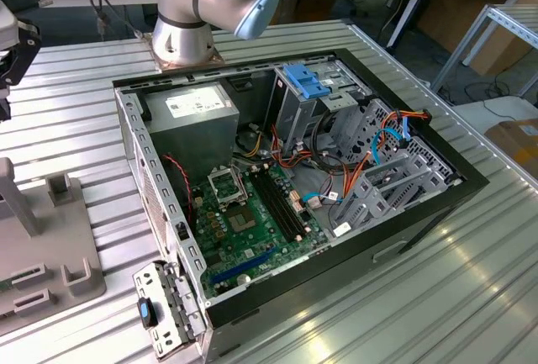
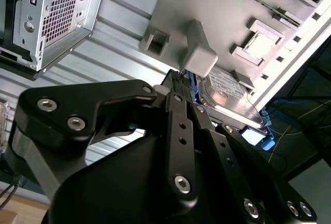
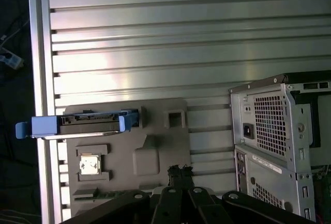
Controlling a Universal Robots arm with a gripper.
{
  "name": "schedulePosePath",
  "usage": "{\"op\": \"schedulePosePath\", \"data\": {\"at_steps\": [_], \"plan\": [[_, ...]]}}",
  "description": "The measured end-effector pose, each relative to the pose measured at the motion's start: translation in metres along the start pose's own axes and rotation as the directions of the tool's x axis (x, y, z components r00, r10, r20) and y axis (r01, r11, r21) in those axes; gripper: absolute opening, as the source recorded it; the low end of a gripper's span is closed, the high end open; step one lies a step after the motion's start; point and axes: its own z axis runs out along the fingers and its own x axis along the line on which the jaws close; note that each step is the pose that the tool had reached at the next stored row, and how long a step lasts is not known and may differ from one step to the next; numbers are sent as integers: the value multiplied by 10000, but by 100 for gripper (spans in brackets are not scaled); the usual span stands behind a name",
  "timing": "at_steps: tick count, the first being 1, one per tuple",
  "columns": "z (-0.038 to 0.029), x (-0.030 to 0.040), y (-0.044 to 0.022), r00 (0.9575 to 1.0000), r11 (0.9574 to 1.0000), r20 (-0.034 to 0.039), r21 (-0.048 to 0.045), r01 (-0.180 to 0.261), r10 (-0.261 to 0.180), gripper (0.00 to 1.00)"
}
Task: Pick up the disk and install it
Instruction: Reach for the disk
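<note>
Counter (image 1: 471, 280): fixture (image 1: 42, 238) sitting at case's (image 1: 382, 253) 9 o'clock, exterior view. Hand (image 3: 180, 170) hovering near disk (image 3: 77, 123), grip shut and empty; pickup needing alignment.

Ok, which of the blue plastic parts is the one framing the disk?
The one around the disk, on the grey fixture outside the computer case. The ribbed blue flap sits inside the case instead.

Just ahead of the claw (image 2: 181, 76) a post (image 2: 199, 53) stands before the disk (image 2: 227, 92) (case (image 2: 51, 17) well off to one side).
</note>
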Motion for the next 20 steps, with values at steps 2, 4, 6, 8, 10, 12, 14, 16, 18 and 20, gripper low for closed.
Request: {"op": "schedulePosePath", "data": {"at_steps": [2, 4, 6, 8, 10, 12, 14, 16, 18, 20], "plan": [[-1, 42, -3, 10000, 10000, 0, 0, 0, 0, 11], [-1, 73, -5, 10000, 10000, 1, 0, 0, 0, 11], [-3, 139, -10, 10000, 10000, 0, -1, 0, 0, 11], [-5, 228, -17, 10000, 10000, 0, 1, 0, 0, 11], [-7, 323, -24, 10000, 10000, 1, -1, 0, 0, 11], [-9, 388, -29, 10000, 10000, 0, 0, 0, 0, 11], [-9, 453, -34, 10000, 10000, 1, -1, 0, 0, 11], [-12, 555, -42, 10000, 10000, 0, 0, -1, 1, 11], [-12, 656, -50, 10000, 10000, 1, 0, 0, 0, 11], [-12, 716, -54, 10000, 10000, 0, 2, 0, 0, 11]]}}
